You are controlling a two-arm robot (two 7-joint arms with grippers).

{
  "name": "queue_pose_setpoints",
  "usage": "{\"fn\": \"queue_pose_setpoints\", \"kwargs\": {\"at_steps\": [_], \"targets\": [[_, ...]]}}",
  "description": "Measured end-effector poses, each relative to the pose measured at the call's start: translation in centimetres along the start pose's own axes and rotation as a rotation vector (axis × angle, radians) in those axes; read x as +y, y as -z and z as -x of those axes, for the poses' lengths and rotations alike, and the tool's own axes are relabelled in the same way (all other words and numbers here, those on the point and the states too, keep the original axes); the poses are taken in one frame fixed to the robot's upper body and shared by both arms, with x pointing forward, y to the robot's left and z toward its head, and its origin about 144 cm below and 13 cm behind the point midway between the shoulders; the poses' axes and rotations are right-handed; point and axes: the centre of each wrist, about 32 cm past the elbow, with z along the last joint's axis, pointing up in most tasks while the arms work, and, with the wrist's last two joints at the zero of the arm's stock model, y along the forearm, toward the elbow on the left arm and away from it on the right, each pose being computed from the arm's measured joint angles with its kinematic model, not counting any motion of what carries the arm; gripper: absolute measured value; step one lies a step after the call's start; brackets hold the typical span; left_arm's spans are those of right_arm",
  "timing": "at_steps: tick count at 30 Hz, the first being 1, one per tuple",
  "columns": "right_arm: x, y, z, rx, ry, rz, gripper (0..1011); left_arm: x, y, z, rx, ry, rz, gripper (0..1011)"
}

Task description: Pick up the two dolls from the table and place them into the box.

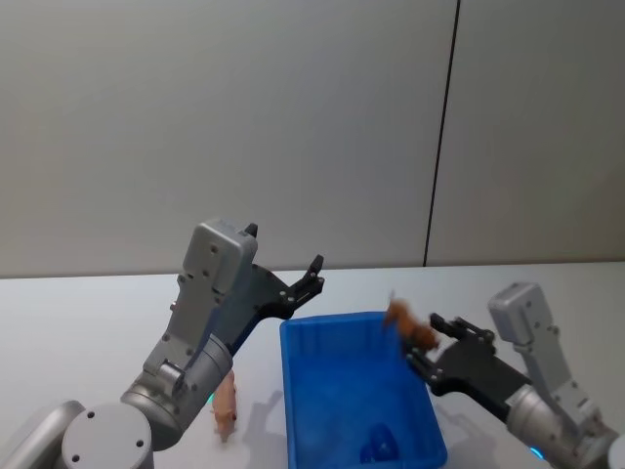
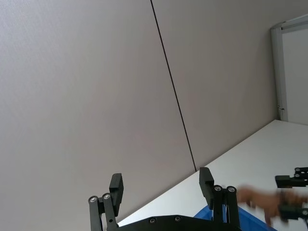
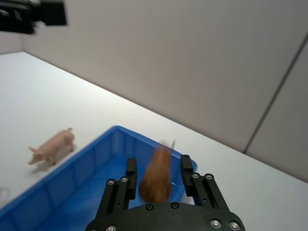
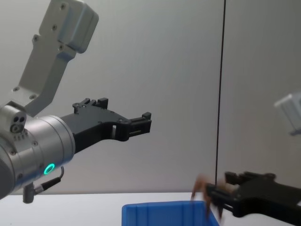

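Note:
A pink pig doll (image 1: 226,405) (image 3: 52,147) stands on the white table (image 1: 88,322), just left of the blue box (image 1: 293,391) (image 3: 96,144). A brown doll (image 1: 405,324) (image 3: 156,175) shows blurred between the fingers of my right gripper (image 1: 430,344) (image 3: 158,168), over the box's far right corner. Those fingers stand apart, with a gap on each side of the doll. My left gripper (image 1: 308,278) (image 2: 161,185) (image 4: 124,110) hangs open and empty in the air, above the box's far left corner.
A grey wall with a dark vertical seam (image 1: 439,137) rises behind the table. The box's floor (image 1: 352,410) shows bare blue with a darker patch near the front. White tabletop lies to the left of the pig and behind the box.

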Motion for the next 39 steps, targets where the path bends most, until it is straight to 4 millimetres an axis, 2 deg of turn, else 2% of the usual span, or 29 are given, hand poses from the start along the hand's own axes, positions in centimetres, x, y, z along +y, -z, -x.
{"fn": "queue_pose_setpoints", "kwargs": {"at_steps": [2,3,5,6,9,10,11,13,14,15,17,26,39], "targets": [[0.3,-0.2,0.1,0.0,-0.02,-0.01,533,0.0,0.0,0.0,0.0,0.0,0.0,1001],[0.6,-0.5,0.2,0.002,-0.041,-0.02,590,0.0,0.0,0.0,0.0,0.0,0.0,1001],[0.8,-0.6,0.3,0.003,-0.06,-0.026,630,0.0,0.0,0.0,0.0,0.0,0.0,1001],[1.1,-0.7,0.4,0.005,-0.076,-0.031,693,0.0,0.0,0.0,0.0,0.0,0.0,1001],[1.5,-0.9,0.5,0.01,-0.103,-0.037,769,0.0,0.0,0.0,0.0,0.0,0.0,1001],[1.6,-0.9,0.5,0.011,-0.107,-0.037,769,0.0,0.0,0.0,0.0,0.0,0.0,1001],[1.7,-0.9,0.5,0.013,-0.111,-0.038,826,0.0,0.0,0.0,0.0,0.0,0.0,1001],[1.8,-0.9,0.5,0.018,-0.115,-0.038,854,0.0,0.0,0.0,0.0,0.0,0.0,1001],[1.8,-0.9,0.5,0.02,-0.116,-0.037,925,0.0,0.0,0.0,0.0,0.0,0.0,1001],[1.8,-0.9,0.5,0.022,-0.116,-0.036,925,0.0,0.0,0.0,0.0,0.0,0.0,1001],[1.8,-0.8,0.5,0.03,-0.113,-0.034,991,0.0,0.0,0.0,0.0,0.0,0.0,1001],[0.9,-0.3,0.3,0.06,-0.053,-0.021,1001,0.0,0.0,0.0,0.0,0.0,0.0,1001],[-2.1,0.6,-0.2,0.097,0.105,-0.009,1001,0.0,0.0,0.0,0.0,0.0,0.0,1001]]}}
